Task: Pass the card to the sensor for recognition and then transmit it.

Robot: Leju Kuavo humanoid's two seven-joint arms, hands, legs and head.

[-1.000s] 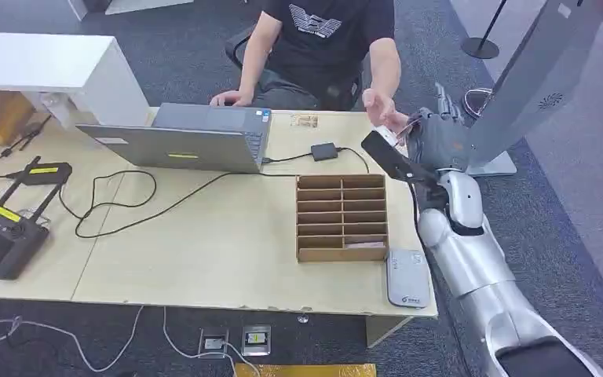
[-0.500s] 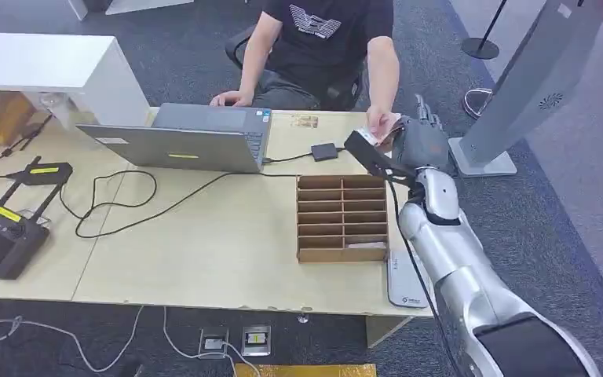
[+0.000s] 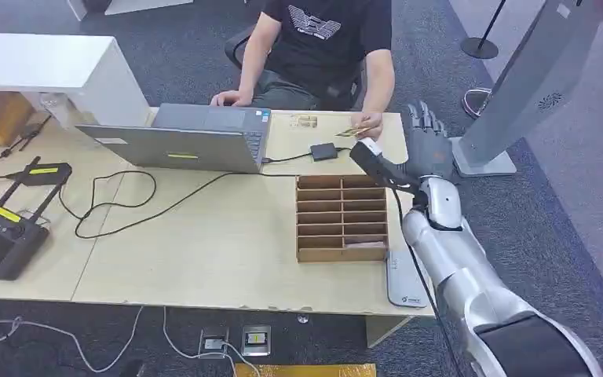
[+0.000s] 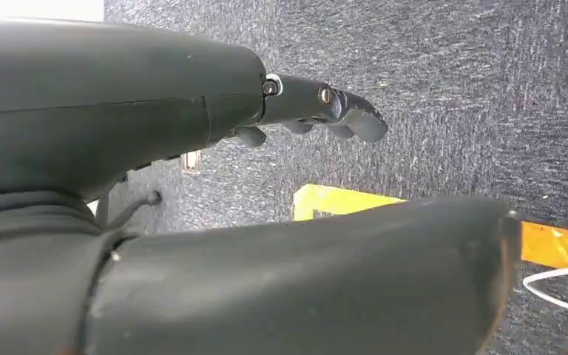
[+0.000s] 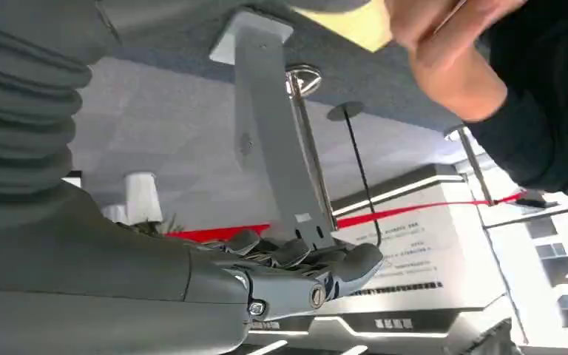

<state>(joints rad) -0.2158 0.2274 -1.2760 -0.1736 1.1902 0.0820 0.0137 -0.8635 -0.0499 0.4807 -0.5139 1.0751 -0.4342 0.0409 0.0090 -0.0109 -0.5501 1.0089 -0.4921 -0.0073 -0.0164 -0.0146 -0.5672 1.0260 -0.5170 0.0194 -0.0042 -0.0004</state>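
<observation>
- Head view: the right hand (image 3: 425,141) is raised at the table's (image 3: 228,251) far right corner, fingers straight, apart and holding nothing. Just beyond it, a person's hand (image 3: 369,123) holds the card (image 3: 351,131) just above the tabletop. The sensor (image 3: 407,279) lies behind the hand, near its forearm.
- Left wrist view: the left hand (image 4: 318,111) hangs over carpet, fingers extended, nothing held.
- Right wrist view: the right hand's fingers (image 5: 296,259) are loosely spread, nothing between them.

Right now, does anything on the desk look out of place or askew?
Nothing stands out. The card is held in the person's hand, and the right robot hand is raised beside it, empty.
</observation>
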